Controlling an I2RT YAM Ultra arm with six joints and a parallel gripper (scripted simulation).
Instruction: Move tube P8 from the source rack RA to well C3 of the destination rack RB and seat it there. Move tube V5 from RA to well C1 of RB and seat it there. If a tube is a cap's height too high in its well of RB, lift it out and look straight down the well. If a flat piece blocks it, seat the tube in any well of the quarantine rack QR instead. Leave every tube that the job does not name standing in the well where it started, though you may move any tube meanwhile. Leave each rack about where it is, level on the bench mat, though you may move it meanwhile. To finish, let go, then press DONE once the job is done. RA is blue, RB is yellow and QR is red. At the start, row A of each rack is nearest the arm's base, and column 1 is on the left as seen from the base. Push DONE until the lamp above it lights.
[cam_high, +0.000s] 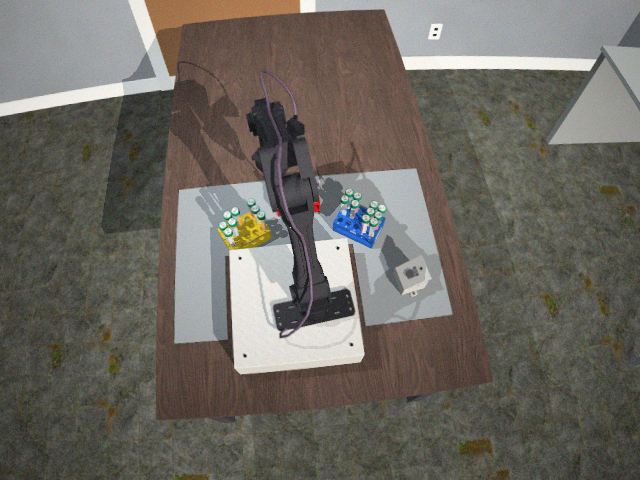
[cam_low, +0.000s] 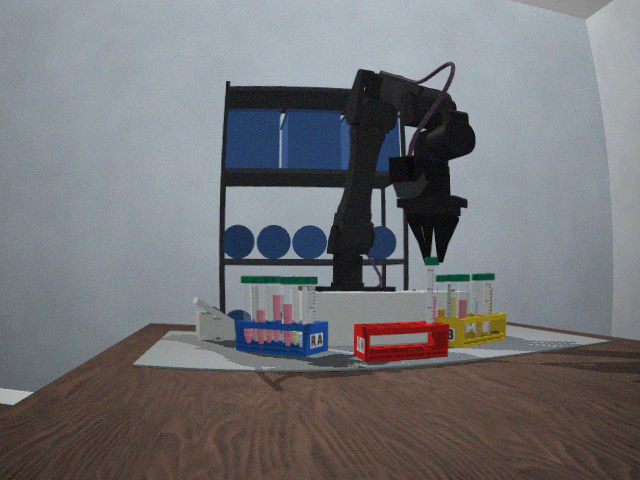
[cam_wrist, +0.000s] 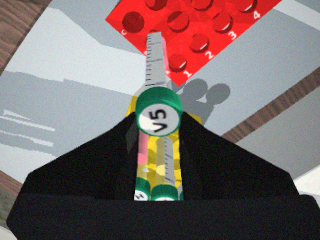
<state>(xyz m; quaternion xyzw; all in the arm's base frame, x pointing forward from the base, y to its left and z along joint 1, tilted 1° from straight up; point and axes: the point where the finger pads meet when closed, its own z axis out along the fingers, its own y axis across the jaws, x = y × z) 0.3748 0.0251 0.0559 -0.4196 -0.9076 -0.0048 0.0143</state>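
Observation:
My gripper (cam_low: 432, 259) (cam_wrist: 158, 122) is shut on the green cap of tube V5 (cam_low: 430, 289) (cam_wrist: 156, 62). The tube hangs upright, its cap higher than the others; in the exterior view its lower end passes behind the red rack QR (cam_high: 316, 207) (cam_low: 398, 354) (cam_wrist: 116, 19). The arm hides my fingers in the top view. The yellow rack RB (cam_high: 256, 239) (cam_low: 488, 337) holds several green-capped tubes. The blue rack RA (cam_high: 354, 235) (cam_low: 279, 350) also holds several. P8's label cannot be read. QR shows empty wells in the wrist view.
The pale DONE box (cam_high: 405, 285) (cam_low: 207, 326) stands on the bench mat (cam_high: 199, 289) (cam_low: 175, 356), to the right in the top view. QR stands between RB and RA, partly under the arm. The white base block (cam_high: 294, 356) is beside the racks.

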